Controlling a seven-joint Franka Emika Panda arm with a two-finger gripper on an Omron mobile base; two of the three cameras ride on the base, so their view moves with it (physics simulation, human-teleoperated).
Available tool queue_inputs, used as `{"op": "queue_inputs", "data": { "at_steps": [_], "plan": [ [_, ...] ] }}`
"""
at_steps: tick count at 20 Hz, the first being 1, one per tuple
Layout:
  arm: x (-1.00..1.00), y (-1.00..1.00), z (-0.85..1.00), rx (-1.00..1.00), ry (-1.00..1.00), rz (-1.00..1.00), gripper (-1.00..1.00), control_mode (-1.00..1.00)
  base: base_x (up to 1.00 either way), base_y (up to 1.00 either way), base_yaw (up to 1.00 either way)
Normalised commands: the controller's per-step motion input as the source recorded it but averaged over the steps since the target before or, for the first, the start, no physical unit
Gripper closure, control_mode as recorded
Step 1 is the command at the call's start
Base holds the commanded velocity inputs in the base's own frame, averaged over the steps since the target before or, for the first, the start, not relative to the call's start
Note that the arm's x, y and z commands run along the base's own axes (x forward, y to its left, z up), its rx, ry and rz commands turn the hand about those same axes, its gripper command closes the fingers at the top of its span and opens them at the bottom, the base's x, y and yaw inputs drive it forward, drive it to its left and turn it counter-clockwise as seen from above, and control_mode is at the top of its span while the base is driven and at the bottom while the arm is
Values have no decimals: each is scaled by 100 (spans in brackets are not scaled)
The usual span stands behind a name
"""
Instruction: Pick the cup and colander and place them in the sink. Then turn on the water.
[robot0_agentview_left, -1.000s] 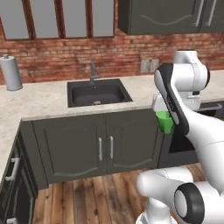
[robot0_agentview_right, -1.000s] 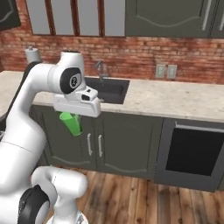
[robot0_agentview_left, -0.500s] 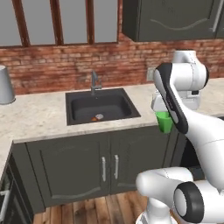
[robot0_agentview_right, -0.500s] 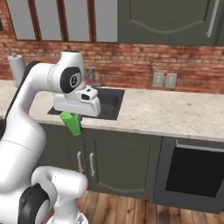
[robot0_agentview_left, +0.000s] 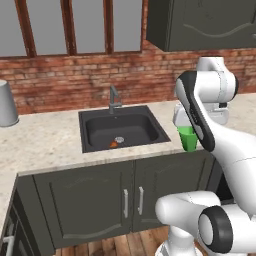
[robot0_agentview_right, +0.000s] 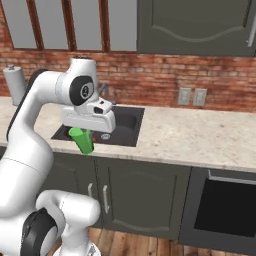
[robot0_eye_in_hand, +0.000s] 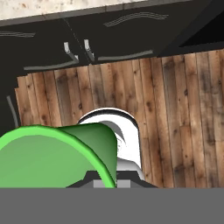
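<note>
At the far left edge of the counter (robot0_agentview_left: 45, 145) stands a grey metallic cylinder (robot0_agentview_left: 6, 104), close to the brick wall (robot0_agentview_left: 65, 80). Right of it, let into the middle of the counter, is the sink (robot0_agentview_left: 122, 129), a dark rectangular basin with its grey faucet (robot0_agentview_left: 114, 99) rising from the back rim beside the wall. A round metal drain (robot0_agentview_left: 119, 139) lies on the basin floor, and a small orange bit (robot0_agentview_left: 113, 144) sits just beside the drain, toward the front rim. No stream leaves the spout.

Right of the sink, the white arm (robot0_agentview_left: 200, 107) bends down in front of the counter's front edge. The pincer (robot0_agentview_left: 187, 126) is clenched on the cup (robot0_agentview_left: 188, 138), which hangs below the hand, off the counter, in the air before the dark cabinet doors (robot0_agentview_left: 125, 200). In the left base view the cup shows just right of the sink's front right corner; in the right base view the cup (robot0_agentview_right: 82, 140) tilts a little and overlaps the sink's (robot0_agentview_right: 125, 125) front left corner, under the white hand (robot0_agentview_right: 90, 119). In the hand view the cup's (robot0_eye_in_hand: 57, 155) green rim and wall fill the lower left, with wooden floor planks (robot0_eye_in_hand: 175, 109) and cabinet doors with pale handles (robot0_eye_in_hand: 76, 52) beyond

To the right, past the arm, the counter runs on bare, with two wall outlets (robot0_agentview_right: 192, 96) above it and a dark oven front (robot0_agentview_right: 222, 205) below its right end
</note>
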Motion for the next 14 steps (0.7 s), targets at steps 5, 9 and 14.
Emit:
{"op": "queue_inputs", "data": {
  "at_steps": [5, 9, 14],
  "plan": [
    [0, 0, 0, 0, 0, 0, 100, 100, 33, 35, 3],
    [0, 0, 0, 0, 0, 0, 100, 100, 66, 23, 0],
    [0, 0, 0, 0, 0, 0, 100, 100, 73, 11, 0]
  ]
}}
